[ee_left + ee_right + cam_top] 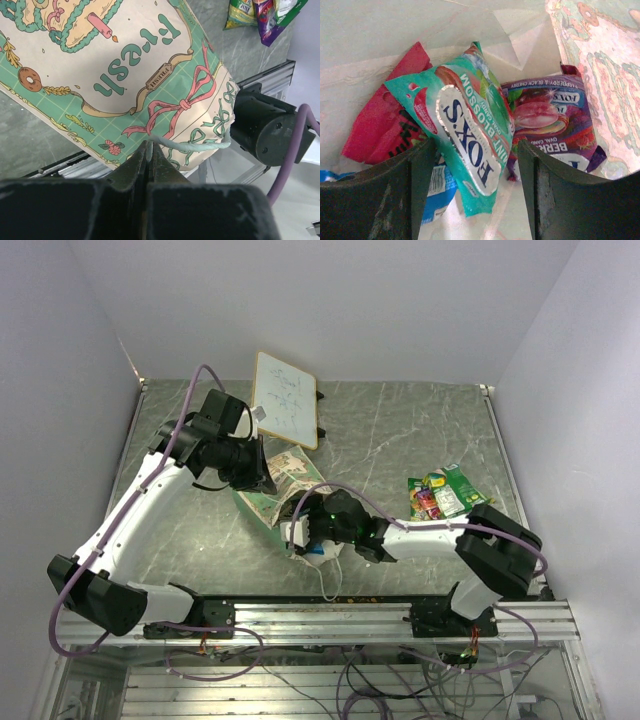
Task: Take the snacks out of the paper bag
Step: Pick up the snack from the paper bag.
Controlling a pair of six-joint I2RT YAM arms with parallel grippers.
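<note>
**Left gripper** [149, 154]: the jaws are pressing together and appear to be pinching the pale string handle [192, 146] of the paper bag [115, 70]. The bite itself is hidden at the fingertips, so this hold is likely, not certain. The bag is lying on its side just ahead of this gripper, printed face up.

**Right gripper** [476, 150]: the jaws are standing apart inside the bag's mouth. They are straddling a teal packet [470, 125] without squeezing it.

**Snacks in the bag:** a purple packet [552, 117] is lying just right of this gripper. A red packet [382, 125] is lying just left of it. A blue packet [440, 185] is peeking out beneath the left finger.

**Snacks already out:** a small cluster [440, 492] is resting on the table [400, 440], well to the right of the right gripper and beside its own forearm.

**Hazards:**
- The teal packet is glossy and sitting tilted, so closing jaws could squeeze it out sideways.
- The jaws could also catch the red or purple neighbour, or a fold of bag paper, and drag it along.
- If the thin string slips from the left gripper, the bag could travel with the right arm as it withdraws.
</note>
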